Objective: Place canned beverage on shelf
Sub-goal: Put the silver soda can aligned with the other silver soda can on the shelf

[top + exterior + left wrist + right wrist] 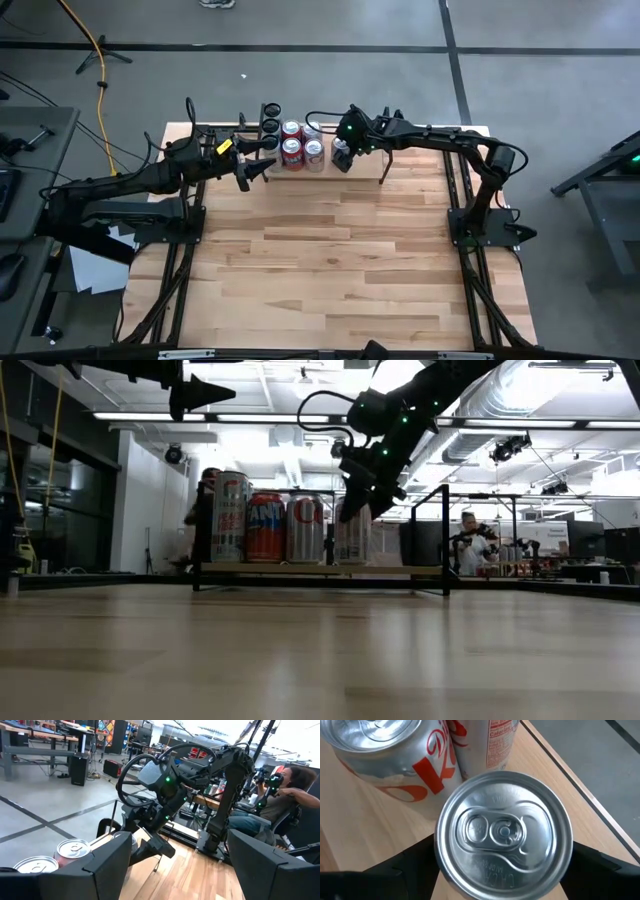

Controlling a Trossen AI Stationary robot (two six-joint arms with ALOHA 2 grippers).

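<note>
The shelf (365,168) stands at the table's far edge and carries several upright cans, red and silver (265,525). At the right end of that row a silver can (502,832) stands upright on the shelf plank (365,835), beside a Diet Coke can (395,765). My right gripper (341,155) slants down over it, open, with one finger on each side of the can below its rim. My left gripper (268,165) hangs level and open above the shelf's left end, holding nothing. My right gripper comes at the silver can slanting down from the table's right side, and its fingers (405,865) flank the can's side wall. The can's wide top hides the place where they would meet it. I cannot tell whether they touch it.
Dark-topped cans (270,118) stand at the shelf's far left. The shelf's black rod upright (445,540) rises just right of the silver can. Bare tabletop (330,260) stretches toward the near edge. A seated person (285,795) shows in the room behind.
</note>
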